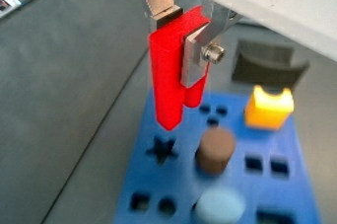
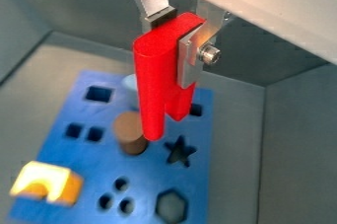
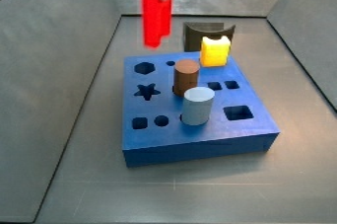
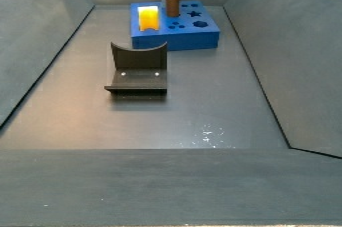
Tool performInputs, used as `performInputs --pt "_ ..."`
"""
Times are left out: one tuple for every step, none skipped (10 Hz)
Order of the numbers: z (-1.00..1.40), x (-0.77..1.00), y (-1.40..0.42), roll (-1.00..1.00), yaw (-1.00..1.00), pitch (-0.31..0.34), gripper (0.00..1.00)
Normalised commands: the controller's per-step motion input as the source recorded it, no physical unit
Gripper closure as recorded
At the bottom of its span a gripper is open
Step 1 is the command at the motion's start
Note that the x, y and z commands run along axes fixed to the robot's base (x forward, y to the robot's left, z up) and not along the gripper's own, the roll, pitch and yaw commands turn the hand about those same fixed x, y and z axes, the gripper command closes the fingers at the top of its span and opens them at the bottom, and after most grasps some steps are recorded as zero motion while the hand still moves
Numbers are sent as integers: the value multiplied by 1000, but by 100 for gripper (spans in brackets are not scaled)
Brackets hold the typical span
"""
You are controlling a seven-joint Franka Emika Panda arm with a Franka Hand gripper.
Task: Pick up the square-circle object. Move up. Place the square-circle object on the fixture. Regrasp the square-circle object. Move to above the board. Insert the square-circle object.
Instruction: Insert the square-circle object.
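Observation:
My gripper (image 1: 182,36) is shut on the square-circle object (image 1: 171,75), a bright red flat block that hangs upright with its two short prongs pointing down. In both wrist views the silver fingers (image 2: 195,52) clamp its upper end. It hovers above the board (image 1: 138,174), a blue slab with star, round and square holes. In a side view the red block (image 3: 157,6) hangs over the board's (image 3: 198,144) far left part, well clear of it, and the gripper itself is cut off above. The fixture (image 4: 138,68), a dark bracket, stands on the floor apart from the board (image 4: 187,39).
On the board stand a yellow block (image 3: 215,50), a brown cylinder (image 3: 187,75) and a pale cylinder (image 3: 198,106). Grey sloping walls enclose the floor. The fixture (image 3: 204,33) shows just behind the yellow block.

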Motion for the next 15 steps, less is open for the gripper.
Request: performInputs --pt "-494 -29 -291 0 -883 -147 100" --pt "-489 -23 -274 0 -897 -143 100" --pt "-491 -23 -269 0 -900 -146 100" --pt "-460 -3 -386 0 -820 -119 100" --pt "-166 -60 -357 0 9 -81 100" --pt "-311 -137 -674 -13 0 -34 100" --pt "-331 -51 -526 -74 -594 -64 100" --pt "-223 0 -383 -64 -734 -54 100" --pt "0 280 -323 0 -409 14 100" --pt "0 -31 0 0 0 0 100" --pt "-340 0 0 0 -789 6 100" --pt "-409 0 0 0 -1000 0 100" --pt "-400 0 0 0 -1000 0 100" --pt "-380 0 0 0 -1000 0 100" --pt "0 0 -29 0 -451 0 100"
